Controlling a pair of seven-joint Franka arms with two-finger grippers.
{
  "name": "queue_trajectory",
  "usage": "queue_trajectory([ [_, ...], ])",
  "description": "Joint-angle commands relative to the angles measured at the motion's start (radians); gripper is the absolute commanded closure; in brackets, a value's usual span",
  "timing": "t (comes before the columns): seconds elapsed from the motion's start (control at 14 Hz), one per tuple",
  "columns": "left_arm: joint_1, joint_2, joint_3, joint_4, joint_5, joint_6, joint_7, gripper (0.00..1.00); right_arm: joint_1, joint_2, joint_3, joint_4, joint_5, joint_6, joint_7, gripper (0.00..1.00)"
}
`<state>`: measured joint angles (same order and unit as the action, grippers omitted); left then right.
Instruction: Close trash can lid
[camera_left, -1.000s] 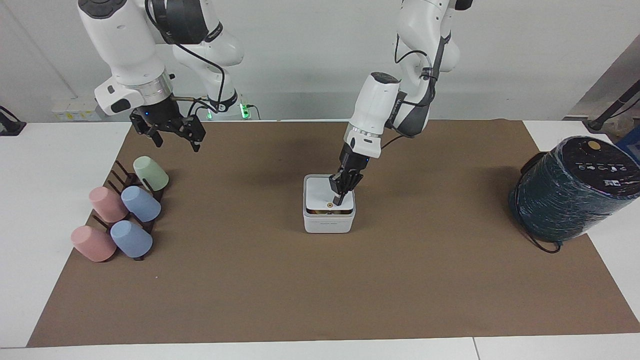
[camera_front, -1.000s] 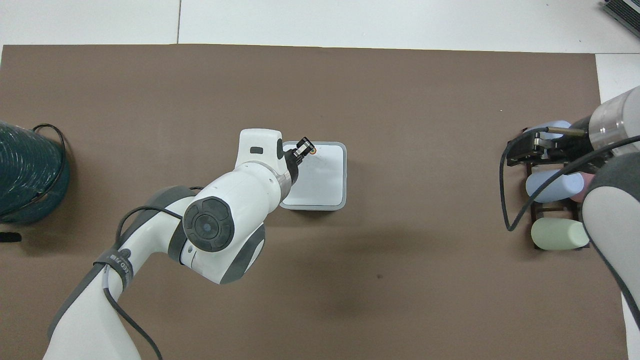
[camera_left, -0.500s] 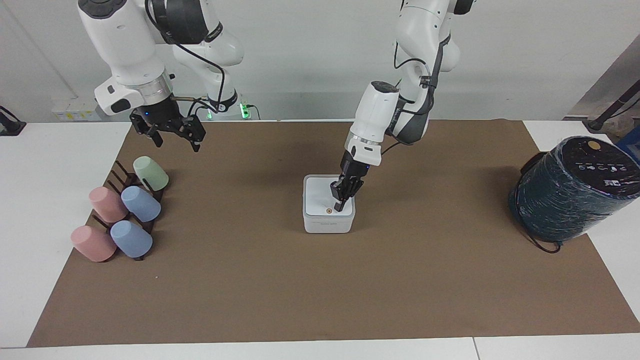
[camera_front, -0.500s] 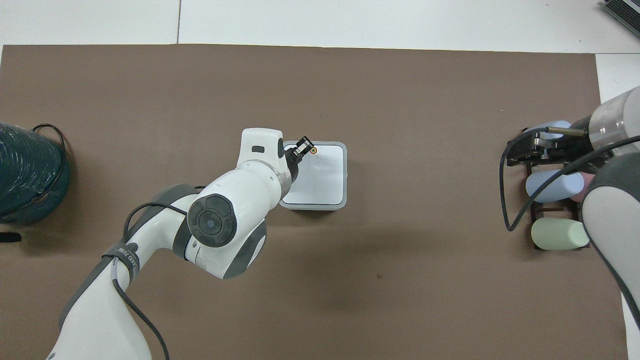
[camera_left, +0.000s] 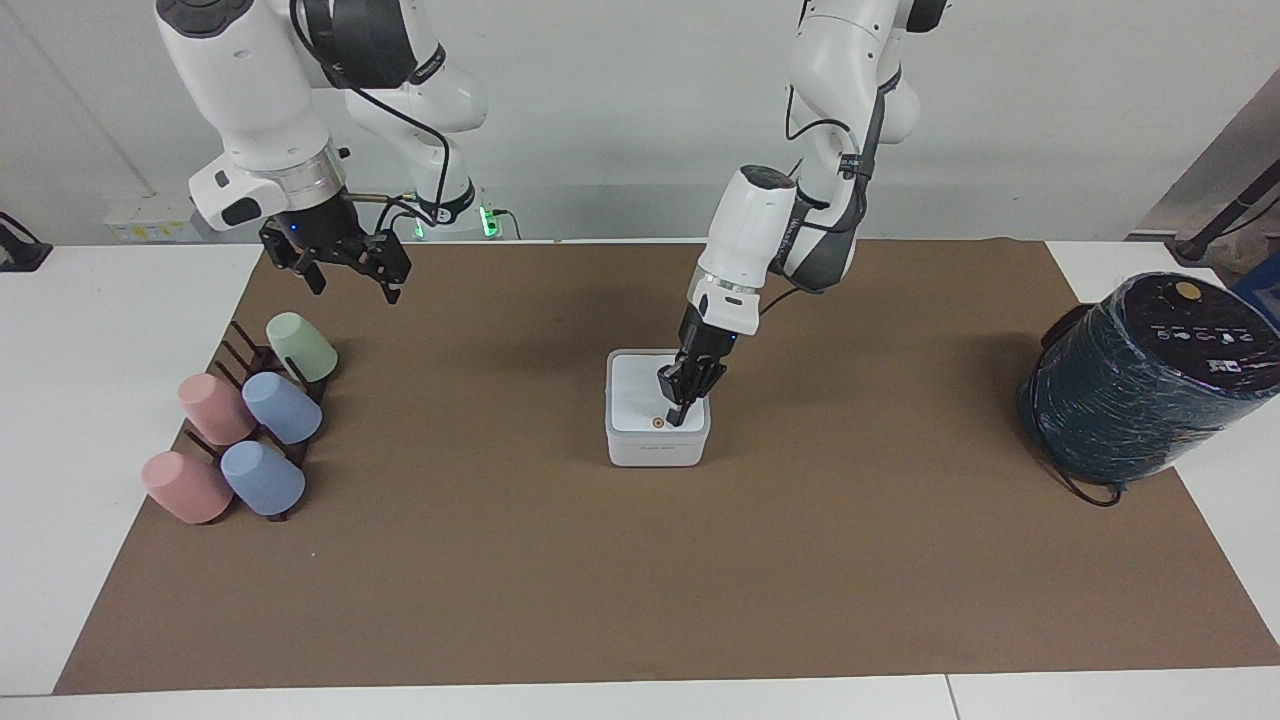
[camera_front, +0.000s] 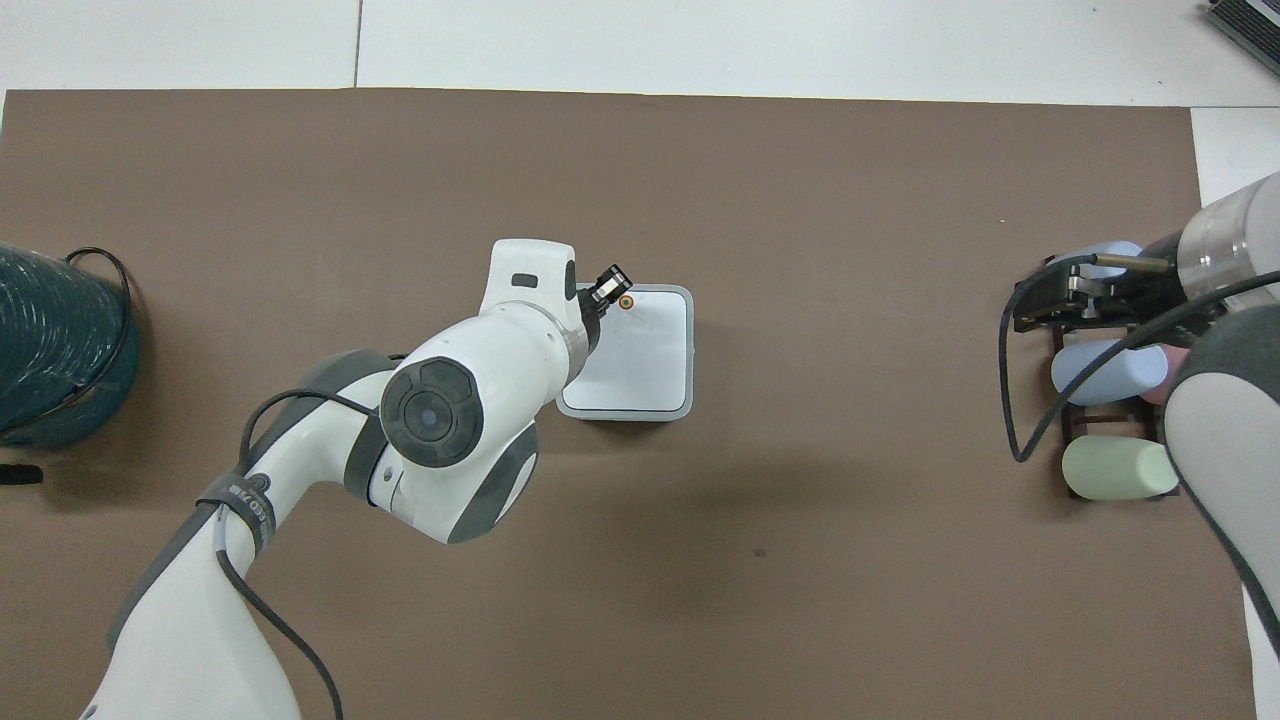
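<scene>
The small white trash can (camera_left: 657, 447) stands in the middle of the brown mat. Its white lid (camera_left: 640, 392) lies flat on it, with the orange dot (camera_left: 657, 423) at the edge farthest from the robots. My left gripper (camera_left: 679, 413) is shut, and its tips rest on the lid beside the dot. In the overhead view the left gripper (camera_front: 609, 286) sits over the lid's (camera_front: 645, 350) corner by the dot (camera_front: 625, 301). My right gripper (camera_left: 346, 277) is open and empty, and it waits in the air over the cup rack.
A dark rack of pastel cups (camera_left: 245, 425) lies at the right arm's end of the mat, also in the overhead view (camera_front: 1108, 372). A large dark teal-wrapped cylinder (camera_left: 1140, 385) stands at the left arm's end, with a black cable at its base.
The lid stood slightly ajar with a gap at its edge. The left gripper pressed it down, and it now lies flat. The right arm has not moved.
</scene>
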<state>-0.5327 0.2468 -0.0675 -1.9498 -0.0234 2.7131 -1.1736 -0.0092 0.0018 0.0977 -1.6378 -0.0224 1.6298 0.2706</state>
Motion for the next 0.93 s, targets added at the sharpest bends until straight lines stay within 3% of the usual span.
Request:
queue_trajectory([
  [0.0, 0.060, -0.003, 0.000, 0.141, 0.008, -0.220, 0.084, 1.00, -0.021, 0.004, 0.011, 0.010, 0.021, -0.010, -0.021, 0.00],
  [0.29, 0.160, -0.009, -0.003, 0.330, -0.006, -0.531, 0.286, 1.00, -0.021, 0.004, 0.011, 0.010, 0.022, -0.010, -0.021, 0.00],
  [0.86, 0.471, -0.119, 0.001, 0.393, -0.086, -0.887, 0.883, 1.00, -0.021, 0.004, 0.011, 0.010, 0.022, -0.010, -0.021, 0.00],
])
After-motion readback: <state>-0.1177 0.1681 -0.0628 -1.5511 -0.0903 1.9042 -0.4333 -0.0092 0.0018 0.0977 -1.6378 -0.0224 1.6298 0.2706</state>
